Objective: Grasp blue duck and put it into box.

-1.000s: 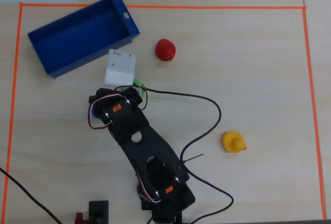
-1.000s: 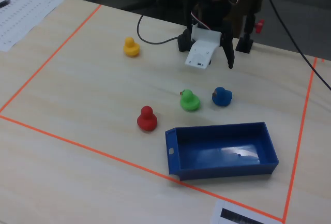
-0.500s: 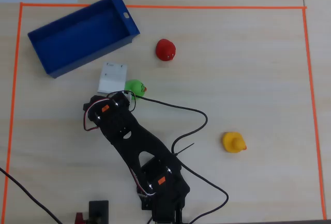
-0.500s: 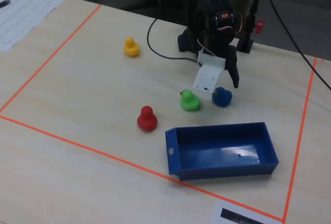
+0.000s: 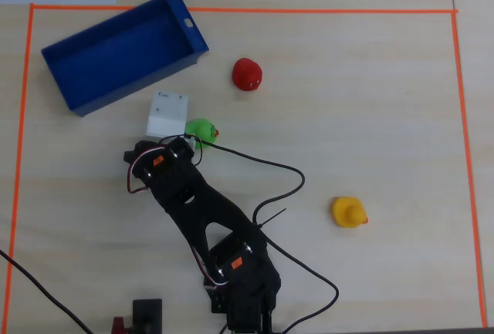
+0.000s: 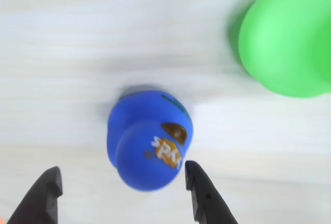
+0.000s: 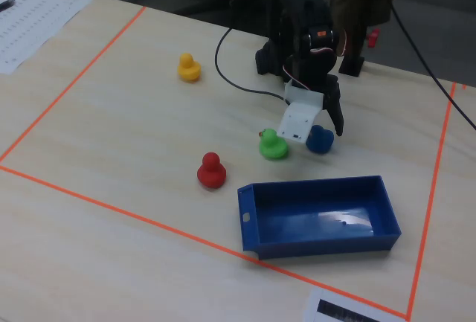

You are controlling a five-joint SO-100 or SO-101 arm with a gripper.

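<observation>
The blue duck [image 6: 147, 141] stands on the table in the wrist view, partly between my fingertips and close to the right finger [image 6: 201, 193]. My gripper [image 6: 121, 167] is open, with the left finger [image 6: 44, 193] well clear of the duck. In the fixed view the gripper [image 7: 321, 130] hangs low over the blue duck [image 7: 320, 140], just behind the dark blue box [image 7: 320, 244]. In the overhead view the duck is hidden under the arm's white camera housing [image 5: 167, 114], a little below the box [image 5: 193, 41].
A green duck [image 5: 202, 129] sits right beside the gripper, also seen in the wrist view [image 6: 284, 38] and the fixed view [image 7: 272, 145]. A red duck [image 5: 247, 74] and a yellow duck [image 5: 349, 212] stand farther off. Orange tape [image 5: 461, 118] frames the area.
</observation>
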